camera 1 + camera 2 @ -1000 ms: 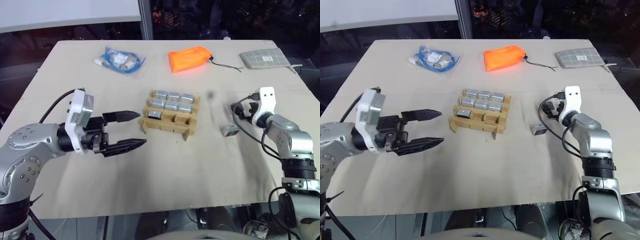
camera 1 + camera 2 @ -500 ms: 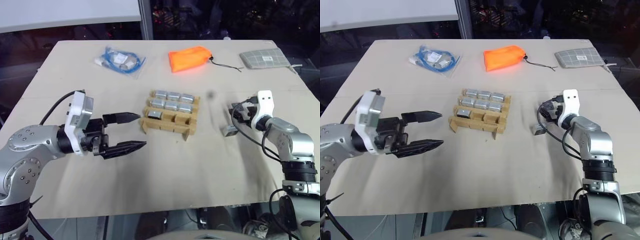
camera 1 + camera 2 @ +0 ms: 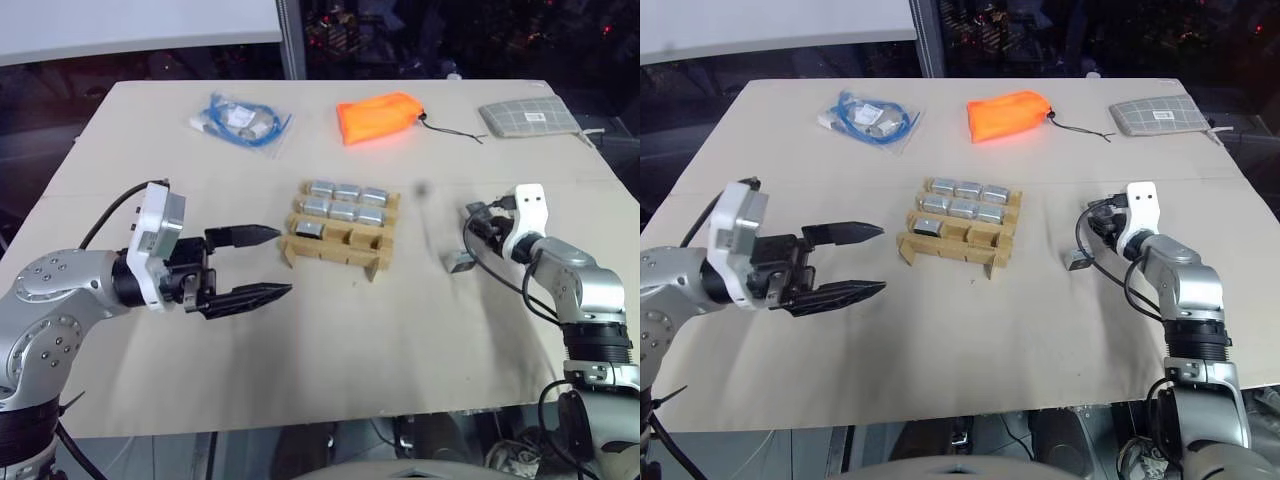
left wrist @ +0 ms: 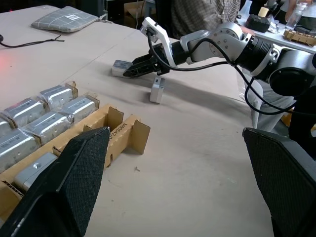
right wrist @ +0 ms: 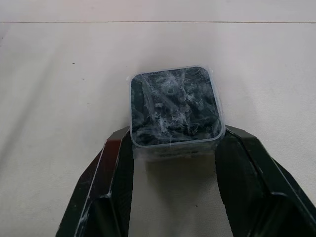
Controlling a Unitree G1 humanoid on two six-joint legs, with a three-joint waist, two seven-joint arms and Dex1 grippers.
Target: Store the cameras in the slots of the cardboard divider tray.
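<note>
My right claw (image 5: 170, 148) has narrowed since a second ago and now grips a loose camera (image 5: 173, 106) on the tabletop (image 3: 330, 330), well right of the cardboard divider tray (image 3: 340, 232). My left claw (image 3: 265, 262) hangs wide open, left of the tray, holding nothing.

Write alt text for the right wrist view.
Two black fingers of the right gripper press against both sides of a small camera wrapped in clear film, its dark face pointing upward in the picture. It rests on a bare beige table.
</note>
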